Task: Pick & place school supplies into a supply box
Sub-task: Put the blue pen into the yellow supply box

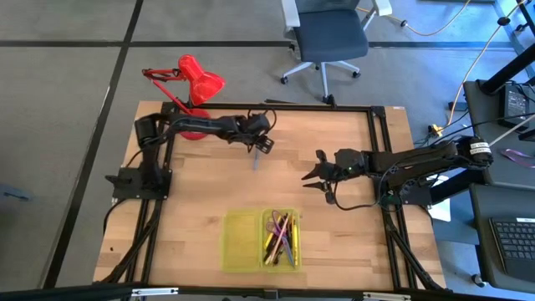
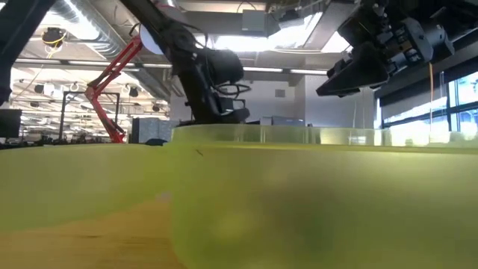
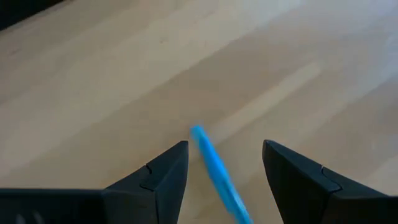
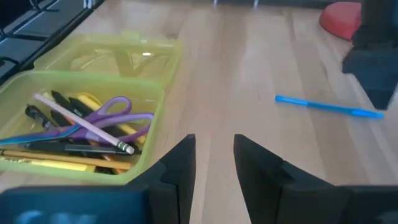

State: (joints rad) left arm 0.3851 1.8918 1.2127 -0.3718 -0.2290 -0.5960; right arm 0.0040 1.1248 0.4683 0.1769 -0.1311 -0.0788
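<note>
High view, going left to right: the red desk lamp [image 1: 194,79] stands at the far left corner of the desk [image 1: 192,201], with the left arm reaching out just in front of it. The left gripper [image 1: 262,144] points down over the far middle of the desk, and a blue pen [image 1: 255,160] lies on the wood directly under its tips. In the left wrist view the two dark fingers [image 3: 163,174] stand apart with the blue pen [image 3: 216,171] lying in the gap between them, slanting along the gap; neither finger visibly touches it, so the fingers are open around the pen rather than clamped on it.

Nearer the front edge, below and between the two grippers, the supply box [image 1: 240,242] lies opened flat. Its left half is bare, while its right half holds the school supplies [image 1: 280,237], a loose heap of pens and pencils with the purple-handled scissors [image 4: 112,111] on top.

Further right, the right gripper [image 1: 322,177] hangs over the middle of the desk, well apart from the blue pen and from the box. Its fingers [image 4: 179,163] stand narrow with a slim gap and nothing between them; the box sits ahead of them to one side, the pen ahead to the other.
</note>
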